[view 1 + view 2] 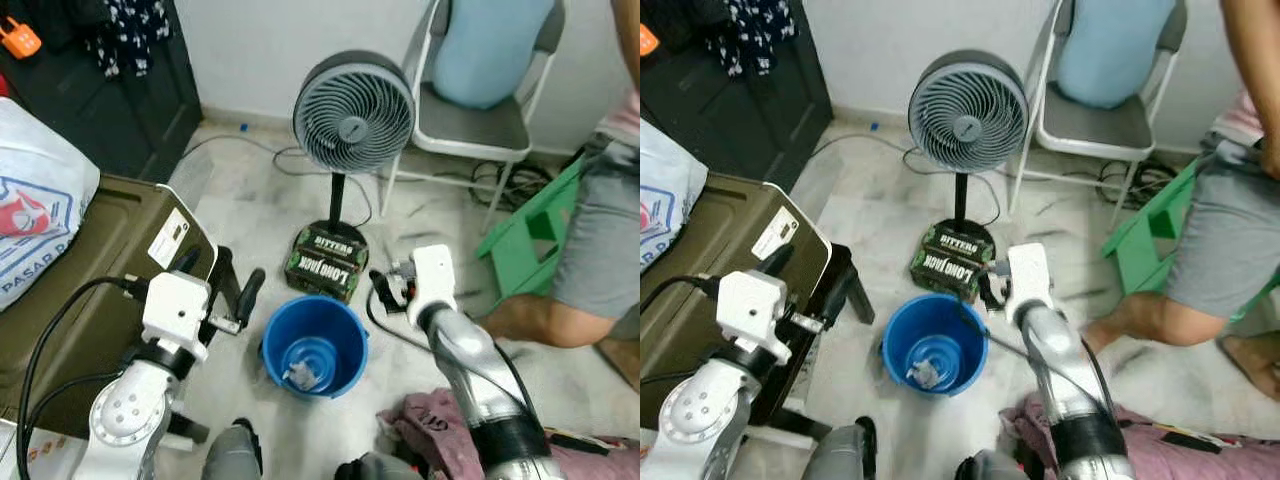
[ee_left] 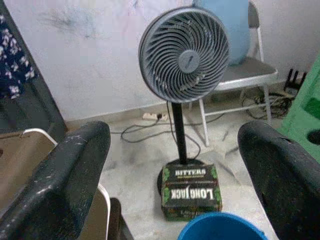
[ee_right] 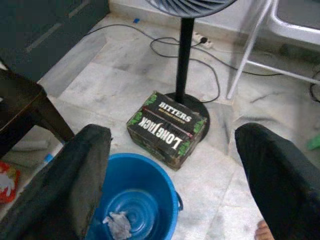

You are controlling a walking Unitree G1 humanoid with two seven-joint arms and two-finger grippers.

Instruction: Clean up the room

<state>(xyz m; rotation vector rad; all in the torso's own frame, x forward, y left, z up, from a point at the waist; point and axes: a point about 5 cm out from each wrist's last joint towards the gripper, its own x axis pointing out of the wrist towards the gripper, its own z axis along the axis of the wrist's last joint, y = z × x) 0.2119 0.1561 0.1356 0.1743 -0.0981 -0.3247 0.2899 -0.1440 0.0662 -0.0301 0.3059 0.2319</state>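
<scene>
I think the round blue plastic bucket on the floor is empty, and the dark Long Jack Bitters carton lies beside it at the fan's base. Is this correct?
Not quite. The round blue plastic bucket is not empty: the right wrist view shows a small crumpled pale scrap at its bottom. The rest holds: the dark Long Jack Bitters carton lies beside it at the base of the grey pedestal fan.

arms: silver, black cables; wrists: white blocks | left gripper (image 1: 232,283): long black fingers
</scene>
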